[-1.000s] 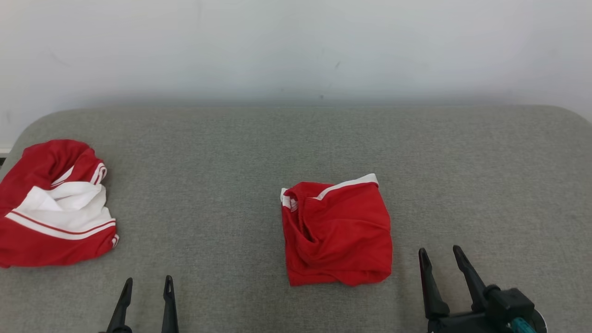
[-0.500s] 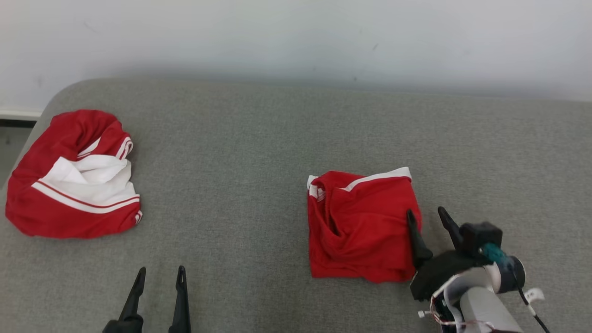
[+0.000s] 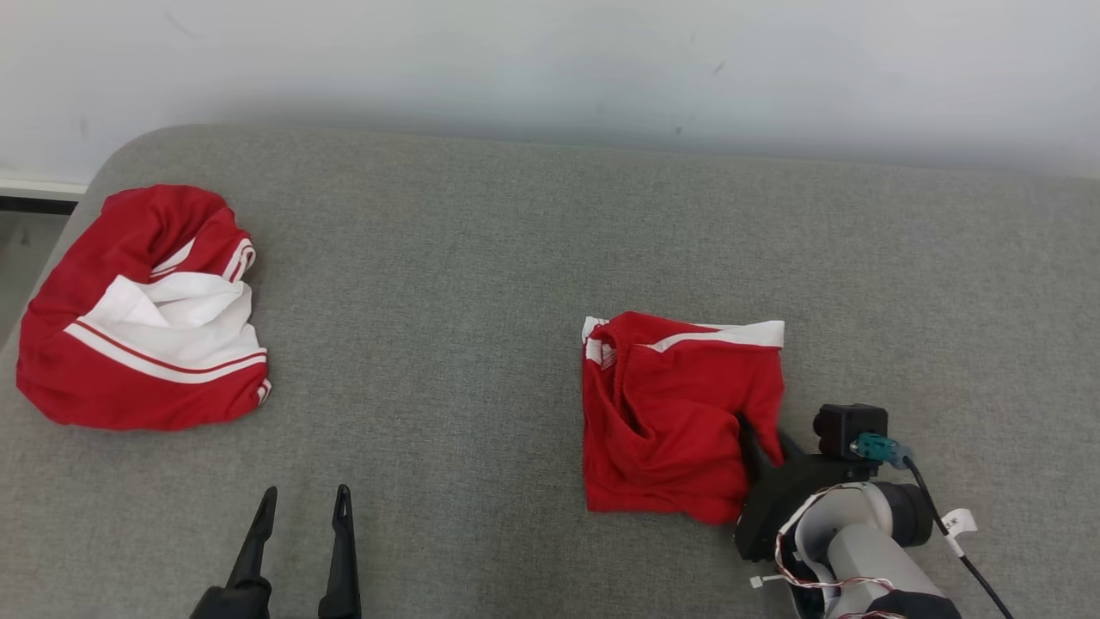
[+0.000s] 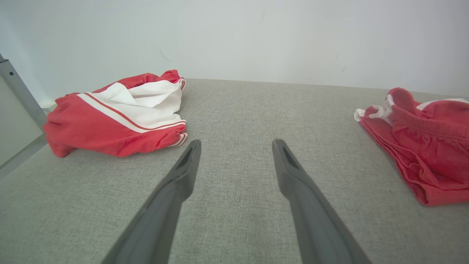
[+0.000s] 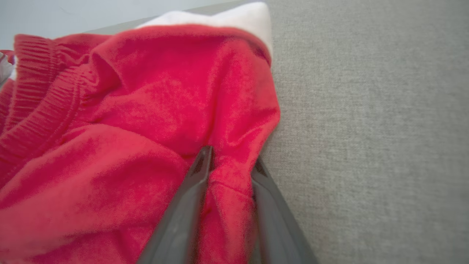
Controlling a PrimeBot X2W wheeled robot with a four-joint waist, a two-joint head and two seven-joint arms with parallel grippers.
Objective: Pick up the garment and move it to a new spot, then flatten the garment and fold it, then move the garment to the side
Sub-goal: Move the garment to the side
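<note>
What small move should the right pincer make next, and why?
Probably a short lift straight up. The right pincer has a fold at the right edge of the red shorts pinched between its fingers, while the rest lies on the grey cushion. A small lift would test the grip before carrying them away.

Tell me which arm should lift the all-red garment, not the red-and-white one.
Right. The right gripper has a fold of the red garment at its right edge pinched between its fingers. The left gripper stands open over the bare grey surface, well apart from that garment.
</note>
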